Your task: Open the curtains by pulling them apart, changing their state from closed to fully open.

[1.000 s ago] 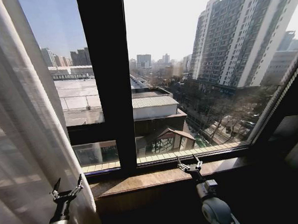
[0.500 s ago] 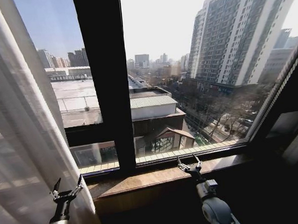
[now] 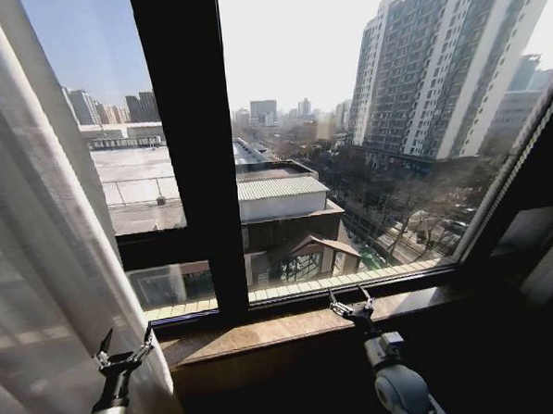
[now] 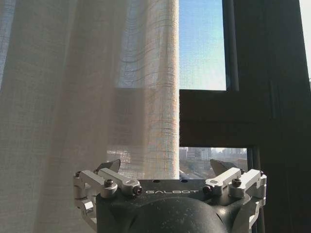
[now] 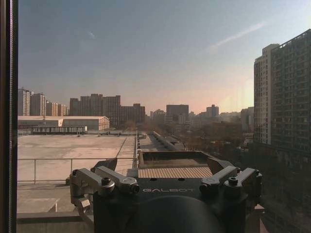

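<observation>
curtain [image 3: 36,229] far L | window frame [image 3: 195,156] ctr | sill [image 3: 292,327] below

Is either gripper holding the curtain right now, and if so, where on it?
No. The left gripper is open beside the curtain with nothing between its fingers; the right gripper is open over the window sill.

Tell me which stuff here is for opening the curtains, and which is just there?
For the job:
- curtain, gathered at the robot's left of the window
- left gripper, open, in front of the curtain
- right gripper, open, over the sill

Just there:
- dark window frame
- window sill
- buildings outside
</observation>
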`<state>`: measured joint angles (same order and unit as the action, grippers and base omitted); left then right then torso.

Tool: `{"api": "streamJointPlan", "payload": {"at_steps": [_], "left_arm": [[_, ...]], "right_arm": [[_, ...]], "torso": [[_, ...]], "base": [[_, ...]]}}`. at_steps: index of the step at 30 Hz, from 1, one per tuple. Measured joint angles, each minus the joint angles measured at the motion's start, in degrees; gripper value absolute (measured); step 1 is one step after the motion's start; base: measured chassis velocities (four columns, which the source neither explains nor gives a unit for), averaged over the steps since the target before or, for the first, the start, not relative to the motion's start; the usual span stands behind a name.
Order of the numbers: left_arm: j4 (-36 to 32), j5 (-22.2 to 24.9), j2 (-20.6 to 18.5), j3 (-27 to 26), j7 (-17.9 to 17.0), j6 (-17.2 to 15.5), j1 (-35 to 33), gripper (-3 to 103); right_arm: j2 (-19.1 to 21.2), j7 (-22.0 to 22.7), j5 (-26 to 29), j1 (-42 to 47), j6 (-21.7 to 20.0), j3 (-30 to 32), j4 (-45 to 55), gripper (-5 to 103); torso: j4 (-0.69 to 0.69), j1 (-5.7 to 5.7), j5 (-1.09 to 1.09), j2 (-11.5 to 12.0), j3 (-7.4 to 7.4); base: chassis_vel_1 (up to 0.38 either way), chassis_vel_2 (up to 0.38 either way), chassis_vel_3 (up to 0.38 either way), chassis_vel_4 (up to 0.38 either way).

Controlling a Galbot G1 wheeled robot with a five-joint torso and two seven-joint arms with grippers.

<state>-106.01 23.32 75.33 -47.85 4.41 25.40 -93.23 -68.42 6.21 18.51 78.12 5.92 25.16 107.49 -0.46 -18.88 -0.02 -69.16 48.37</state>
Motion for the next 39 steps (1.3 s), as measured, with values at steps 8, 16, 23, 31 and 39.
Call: {"api": "streamJointPlan", "payload": {"at_steps": [8,16,23,31,39], "left_arm": [[0.00,0.00,0.00,0.00,0.00,0.00,0.00,100],[0.00,0.00,0.00,0.00,0.00,0.00,0.00,100],[0.00,0.00,0.00,0.00,0.00,0.00,0.00,100],[0.00,0.00,0.00,0.01,0.00,0.00,0.00,100],[0.00,0.00,0.00,0.01,0.00,0.00,0.00,100]], "right_arm": [[0.00,0.00,0.00,0.00,0.00,0.00,0.00,100],[0.00,0.00,0.00,0.00,0.00,0.00,0.00,100],[0.00,0.00,0.00,0.00,0.00,0.00,0.00,100],[0.00,0.00,0.00,0.00,0.00,0.00,0.00,100],[0.00,0.00,0.00,0.00,0.00,0.00,0.00,100]], "torso": [[0.00,0.00,0.00,0.00,0.00],[0.00,0.00,0.00,0.00,0.00],[0.00,0.00,0.00,0.00,0.00],[0.00,0.00,0.00,0.00,0.00],[0.00,0.00,0.00,0.00,0.00]], "base": [[0.000,0.000,0.000,0.000],[0.000,0.000,0.000,0.000],[0.000,0.000,0.000,0.000],[0.000,0.000,0.000,0.000],[0.000,0.000,0.000,0.000]]}}
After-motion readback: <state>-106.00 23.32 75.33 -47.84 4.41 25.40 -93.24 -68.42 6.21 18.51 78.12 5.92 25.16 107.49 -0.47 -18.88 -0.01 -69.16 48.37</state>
